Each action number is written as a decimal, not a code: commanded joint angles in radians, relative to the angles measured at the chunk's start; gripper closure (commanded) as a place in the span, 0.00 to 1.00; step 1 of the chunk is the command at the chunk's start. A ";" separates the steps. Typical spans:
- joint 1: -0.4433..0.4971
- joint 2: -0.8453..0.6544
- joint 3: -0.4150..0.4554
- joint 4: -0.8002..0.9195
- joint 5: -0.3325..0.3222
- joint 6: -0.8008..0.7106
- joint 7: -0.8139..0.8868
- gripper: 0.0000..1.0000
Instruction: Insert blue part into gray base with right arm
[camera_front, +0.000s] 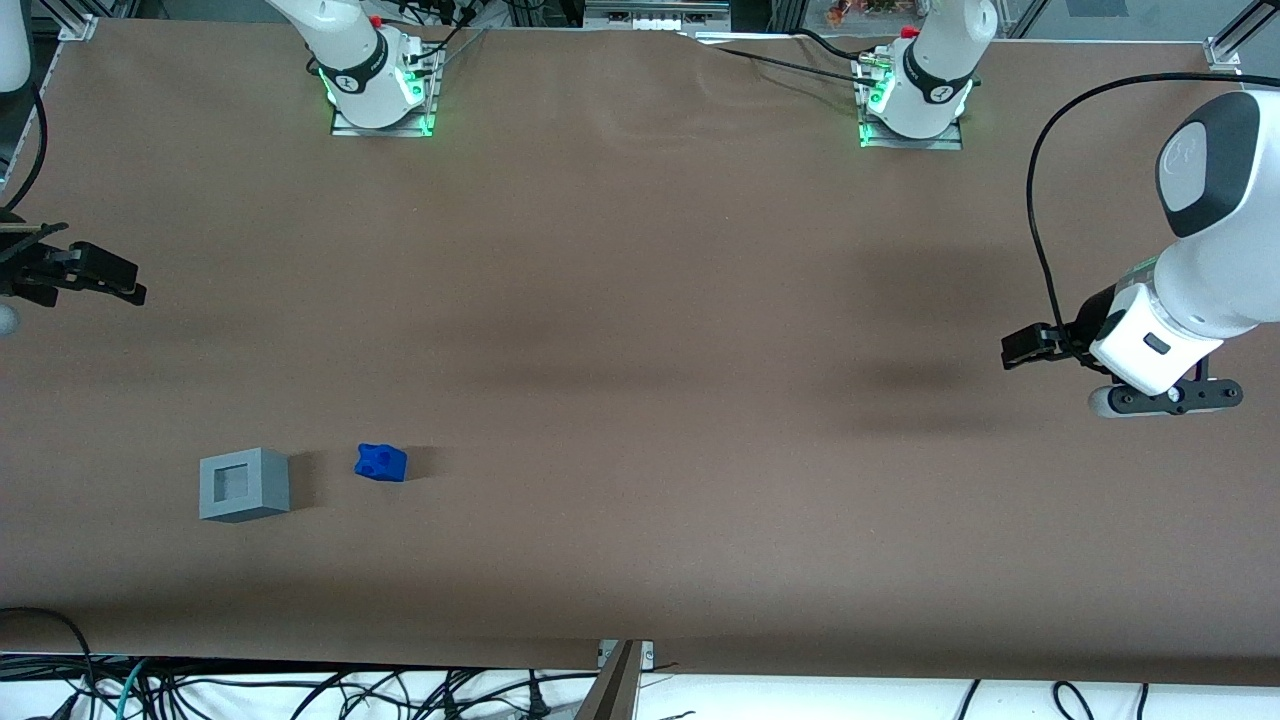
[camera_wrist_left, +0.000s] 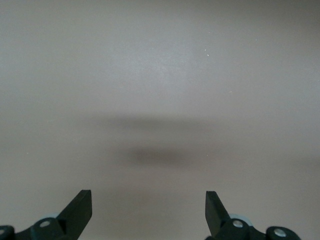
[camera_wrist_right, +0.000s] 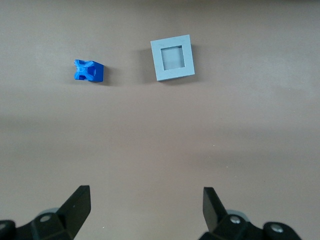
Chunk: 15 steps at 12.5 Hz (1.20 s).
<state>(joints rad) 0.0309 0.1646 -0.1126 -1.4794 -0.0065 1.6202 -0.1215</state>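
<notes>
The blue part (camera_front: 381, 462) lies on the brown table beside the gray base (camera_front: 244, 484), a short gap between them. The base's square recess faces up. My right arm's gripper (camera_front: 128, 282) hangs above the table at the working arm's end, farther from the front camera than both things and well apart from them. In the right wrist view the gripper (camera_wrist_right: 145, 197) is open and empty, with bare table between its fingers (camera_wrist_right: 80, 202). The blue part (camera_wrist_right: 88, 71) and the gray base (camera_wrist_right: 173, 57) both show there, ahead of the fingers.
Two arm bases (camera_front: 380, 95) (camera_front: 915, 100) are bolted at the table edge farthest from the front camera. Cables (camera_front: 300, 690) hang below the nearest edge. The parked arm (camera_front: 1160, 340) hangs over its own end of the table.
</notes>
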 joint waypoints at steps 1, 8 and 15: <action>-0.006 -0.011 0.007 -0.012 0.013 0.007 0.003 0.01; 0.001 0.004 0.011 -0.012 0.011 0.004 -0.009 0.01; 0.096 0.180 0.014 -0.010 0.014 0.258 0.132 0.01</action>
<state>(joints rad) 0.0806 0.3040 -0.0987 -1.4933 -0.0005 1.8094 -0.0724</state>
